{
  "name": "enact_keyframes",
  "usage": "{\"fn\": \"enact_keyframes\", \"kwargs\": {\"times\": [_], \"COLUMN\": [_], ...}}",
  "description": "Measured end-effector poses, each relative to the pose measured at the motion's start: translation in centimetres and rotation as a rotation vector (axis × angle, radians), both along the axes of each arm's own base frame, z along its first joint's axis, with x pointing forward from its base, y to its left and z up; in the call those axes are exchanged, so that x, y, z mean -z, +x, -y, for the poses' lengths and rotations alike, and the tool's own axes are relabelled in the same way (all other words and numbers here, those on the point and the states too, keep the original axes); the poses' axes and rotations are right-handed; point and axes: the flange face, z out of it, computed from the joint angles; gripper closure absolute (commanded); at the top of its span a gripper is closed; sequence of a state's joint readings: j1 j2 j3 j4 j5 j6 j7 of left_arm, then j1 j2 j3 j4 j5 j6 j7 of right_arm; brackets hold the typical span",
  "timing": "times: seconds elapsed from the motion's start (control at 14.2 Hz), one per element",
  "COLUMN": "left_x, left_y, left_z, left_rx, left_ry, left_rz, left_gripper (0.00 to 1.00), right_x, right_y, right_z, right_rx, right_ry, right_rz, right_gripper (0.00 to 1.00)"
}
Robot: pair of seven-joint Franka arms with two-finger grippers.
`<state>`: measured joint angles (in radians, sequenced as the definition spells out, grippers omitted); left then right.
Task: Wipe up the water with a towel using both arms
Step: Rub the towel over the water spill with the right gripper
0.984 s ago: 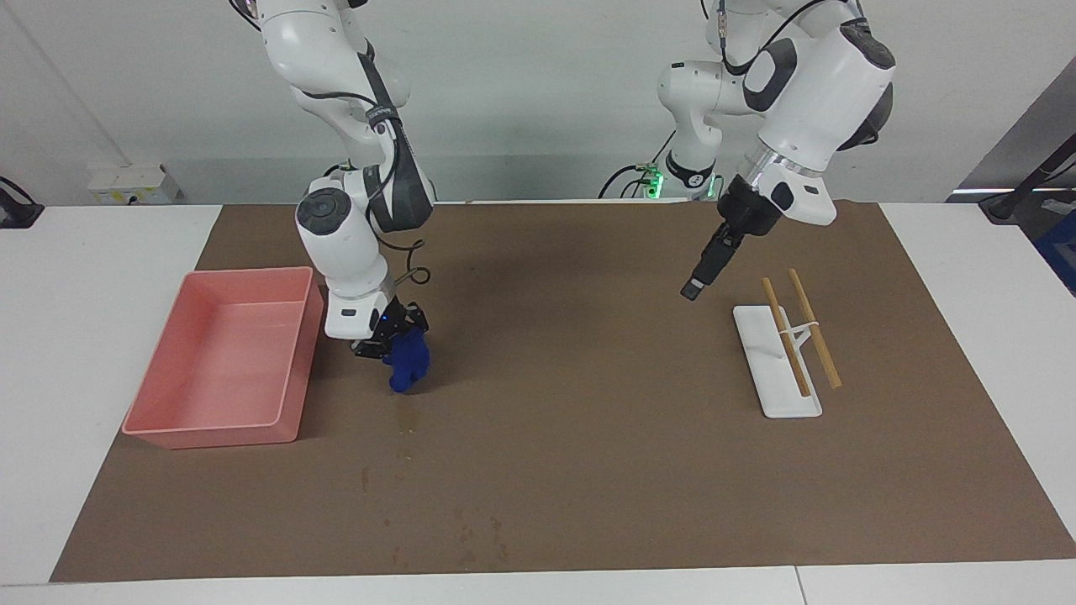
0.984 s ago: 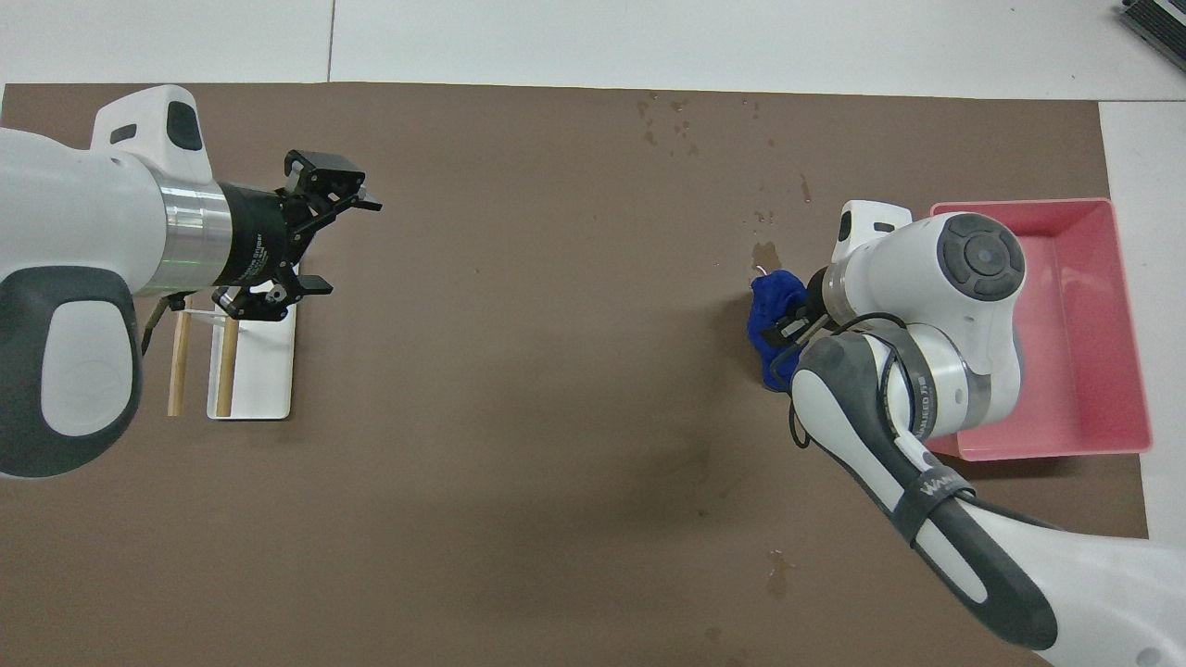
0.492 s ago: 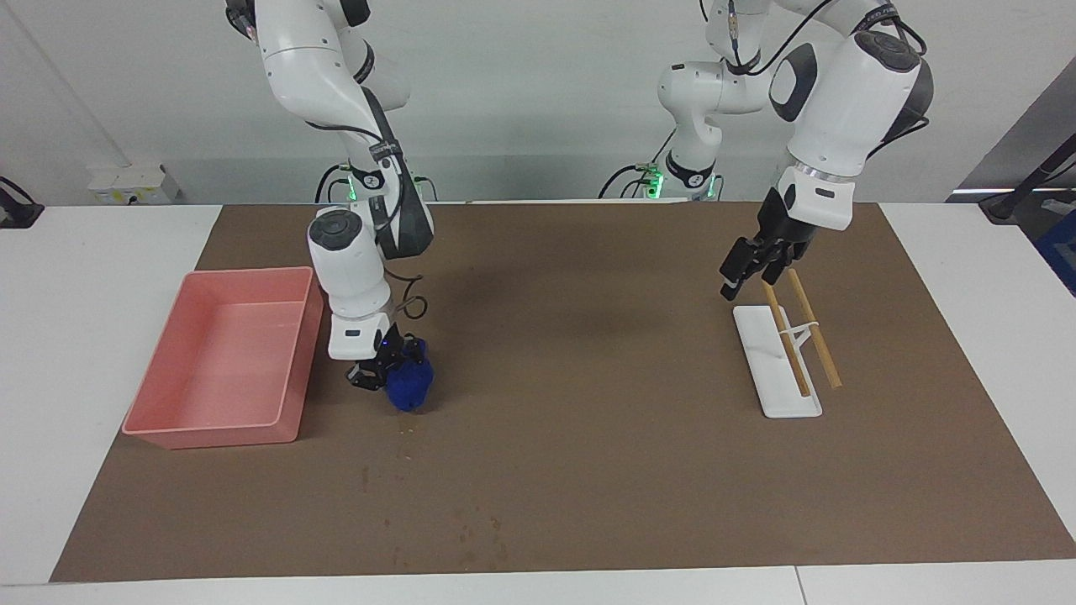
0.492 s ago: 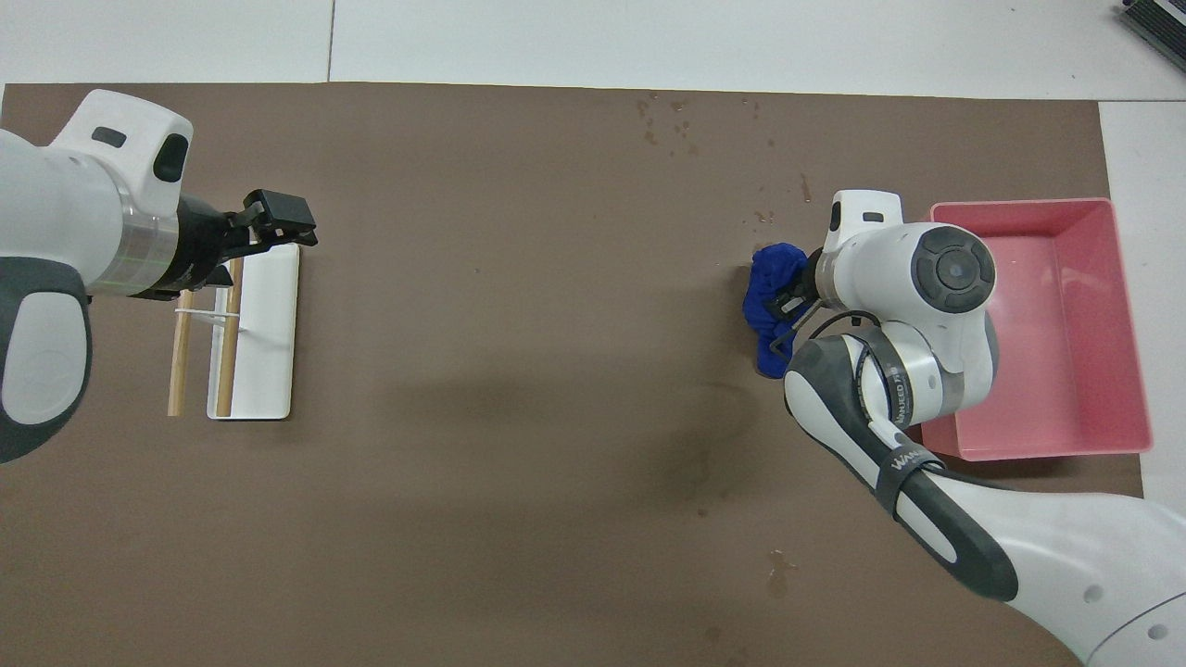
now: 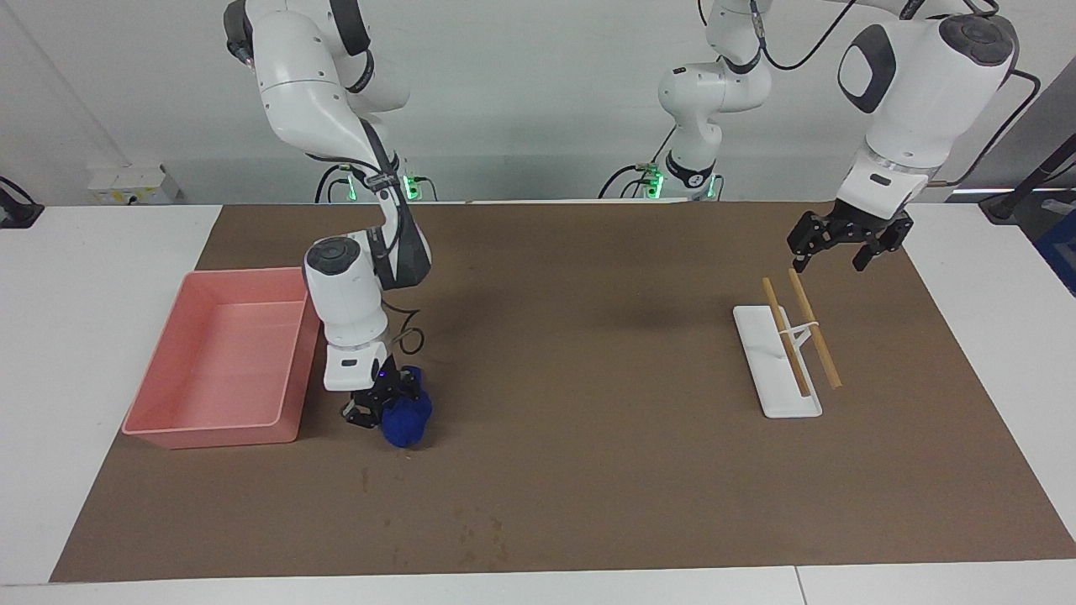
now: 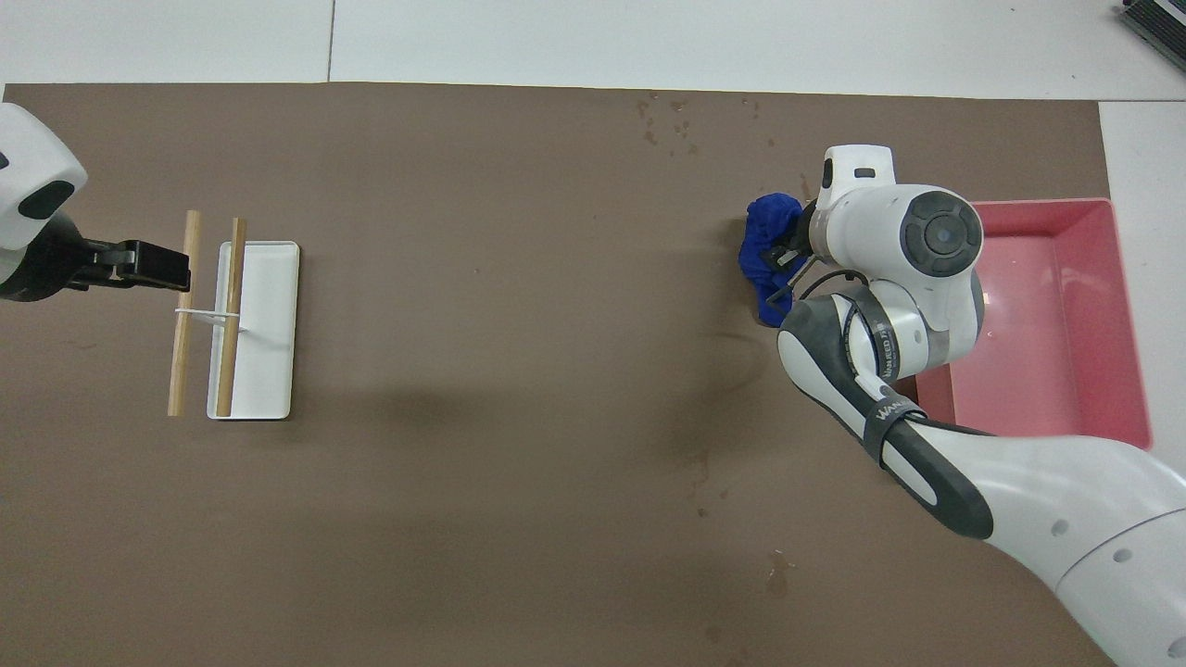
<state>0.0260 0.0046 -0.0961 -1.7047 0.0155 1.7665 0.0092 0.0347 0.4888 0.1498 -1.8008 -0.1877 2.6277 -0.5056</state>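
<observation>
The right claw [image 5: 380, 412], clamped on the bunched blue towel [image 5: 405, 422], presses it to the brown mat [image 5: 588, 470] at lower left of the facing view, beside the pink bin [image 5: 220, 361], covering the water. At upper right, the left claw [image 5: 847, 244] hangs open above the chopstick tray [image 5: 761, 370], waiting.

i've dragged the towel [image 5: 406, 420] farther from my bases along the mat [image 5: 588, 470], pinched in my right gripper [image 5: 380, 411], beside the pink bin [image 5: 220, 361]; it now covers the spot where the wet streak showed. my left gripper [image 5: 849, 241] has pulled back from over the white tray [image 5: 775, 370] toward the left arm's end, its fingers spread.
</observation>
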Motion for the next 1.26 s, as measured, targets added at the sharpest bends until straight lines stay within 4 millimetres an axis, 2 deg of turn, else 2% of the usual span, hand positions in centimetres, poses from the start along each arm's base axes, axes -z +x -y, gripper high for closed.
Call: {"fn": "enact_keyframes", "kwargs": {"times": [0.14,0.49,0.7,0.98,1.26], "left_x": [0.1,0.2,0.2,0.2,0.2], "left_y": [-0.2,-0.2,-0.2,-0.2,-0.5], "left_z": [0.3,-0.8,-0.8,-0.8,-0.8], "left_rx": [0.016,0.011,0.012,0.012,0.012], "left_ry": [0.002,0.003,0.003,0.003,0.005], "left_rz": [-0.014,-0.020,-0.022,-0.023,-0.043], "left_gripper": [0.00,0.00,0.00,0.00,0.00], "right_x": [-0.6,-1.4,-0.2,2.8,3.3], "right_y": [0.8,1.9,1.8,1.8,1.7], "right_z": [0.0,-0.3,-0.5,-1.0,-0.9], "right_rx": [-0.056,-0.167,-0.123,-0.092,-0.075], "right_ry": [-0.031,-0.101,-0.076,-0.025,-0.004], "right_rz": [0.025,0.073,0.069,0.101,0.127], "right_gripper": [1.00,1.00,1.00,1.00,1.00]}}
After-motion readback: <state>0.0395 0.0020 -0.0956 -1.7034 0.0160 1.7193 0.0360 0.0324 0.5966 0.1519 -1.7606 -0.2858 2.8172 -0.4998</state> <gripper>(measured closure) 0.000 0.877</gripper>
